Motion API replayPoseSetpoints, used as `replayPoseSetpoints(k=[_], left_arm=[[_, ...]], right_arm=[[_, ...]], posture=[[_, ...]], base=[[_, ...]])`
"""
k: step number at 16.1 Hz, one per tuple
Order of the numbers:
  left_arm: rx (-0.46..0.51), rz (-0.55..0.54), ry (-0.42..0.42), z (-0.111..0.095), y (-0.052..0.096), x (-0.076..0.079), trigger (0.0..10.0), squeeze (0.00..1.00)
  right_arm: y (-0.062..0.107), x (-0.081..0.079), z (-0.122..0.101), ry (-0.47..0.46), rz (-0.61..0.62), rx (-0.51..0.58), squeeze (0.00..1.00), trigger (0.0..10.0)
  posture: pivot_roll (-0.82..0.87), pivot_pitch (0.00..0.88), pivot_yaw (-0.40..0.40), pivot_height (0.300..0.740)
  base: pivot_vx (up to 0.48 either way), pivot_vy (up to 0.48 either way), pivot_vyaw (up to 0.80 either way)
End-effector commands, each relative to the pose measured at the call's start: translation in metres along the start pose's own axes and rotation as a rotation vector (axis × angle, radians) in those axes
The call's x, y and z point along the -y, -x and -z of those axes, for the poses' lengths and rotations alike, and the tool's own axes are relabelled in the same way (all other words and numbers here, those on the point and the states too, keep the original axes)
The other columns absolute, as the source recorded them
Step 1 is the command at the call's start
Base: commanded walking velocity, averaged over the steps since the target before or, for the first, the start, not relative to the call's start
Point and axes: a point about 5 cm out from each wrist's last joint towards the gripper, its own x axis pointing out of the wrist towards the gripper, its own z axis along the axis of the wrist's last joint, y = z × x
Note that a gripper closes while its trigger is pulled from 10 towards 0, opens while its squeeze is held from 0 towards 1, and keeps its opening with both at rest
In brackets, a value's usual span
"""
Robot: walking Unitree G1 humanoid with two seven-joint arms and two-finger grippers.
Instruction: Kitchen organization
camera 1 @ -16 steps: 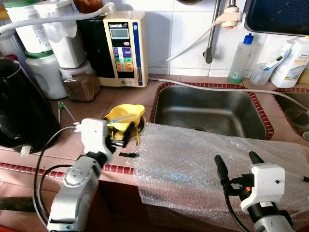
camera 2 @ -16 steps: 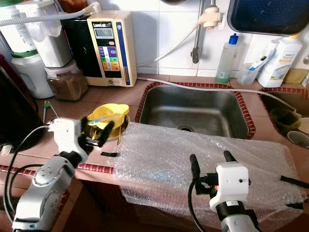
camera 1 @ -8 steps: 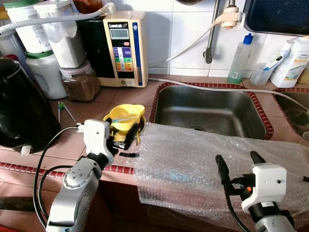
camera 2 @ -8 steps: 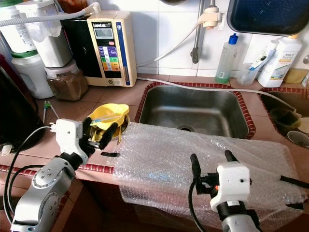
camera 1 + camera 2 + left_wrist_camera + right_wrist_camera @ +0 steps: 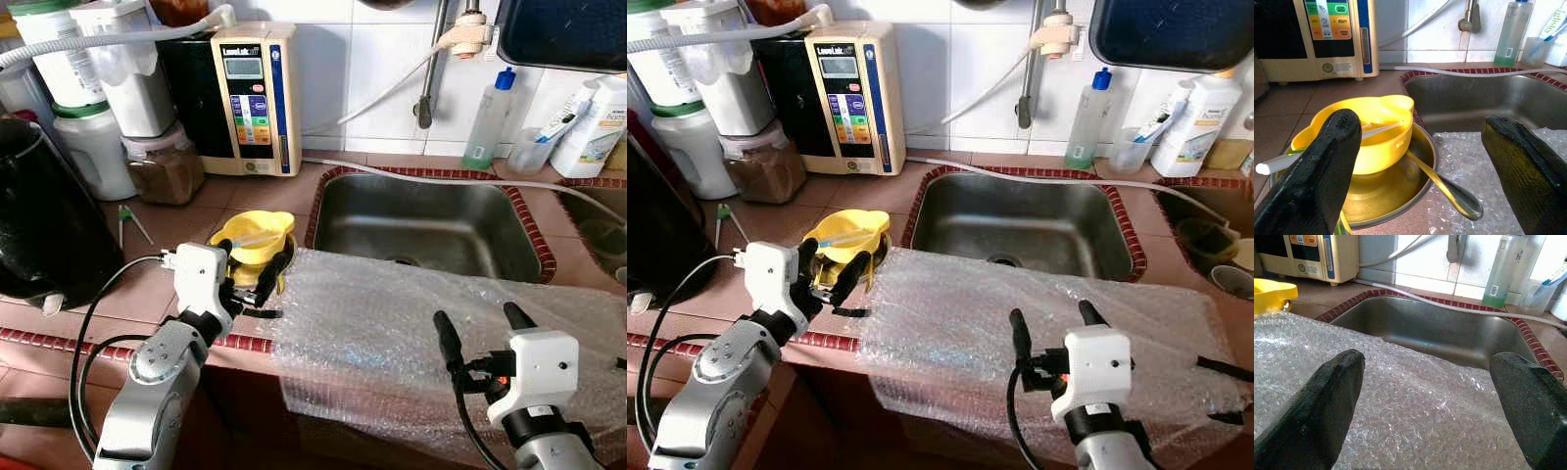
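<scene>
Left end effector (image 5: 251, 276) spread — yellow bowl (image 5: 257, 238) | bubble wrap (image 5: 421, 333) beside

A cream water ionizer (image 5: 254, 98) with a coloured button panel stands against the white tiled wall (image 5: 372, 69). Left of it sit white lidded containers (image 5: 93, 147) and a jar of brown powder (image 5: 163, 168). Past the steel sink (image 5: 421, 225), a clear soap bottle (image 5: 487, 119) with blue cap stands on the terracotta counter (image 5: 196, 211).
</scene>
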Motion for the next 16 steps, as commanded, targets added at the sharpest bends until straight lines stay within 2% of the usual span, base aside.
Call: replayPoseSetpoints(k=[1,7,16], left_arm=[[0.019,-0.014,-0.028,-0.0058,-0.0004,-0.0024,10.0,0.00],[0.007,-0.034,-0.017,0.0000,-0.0065,-0.0005,10.0,0.00],[0.014,-0.031,-0.025,0.0000,-0.0057,0.0002,10.0,0.00]], right_arm=[[-0.0014,-0.0005,0.0002,-0.004,-0.007,0.007,0.00,10.0],[-0.0017,-0.0017,0.0017,-0.007,-0.012,0.005,0.00,10.0],[0.0000,-0.0034,0.0004,-0.009,-0.009,0.005,0.00,10.0]], posture=[[-0.01,0.000,0.041,0.740],[-0.02,0.000,0.040,0.740],[-0.02,0.000,0.040,0.740]], base=[[0.000,0.000,0.00],[0.000,0.000,0.00],[0.286,0.000,0.00]])
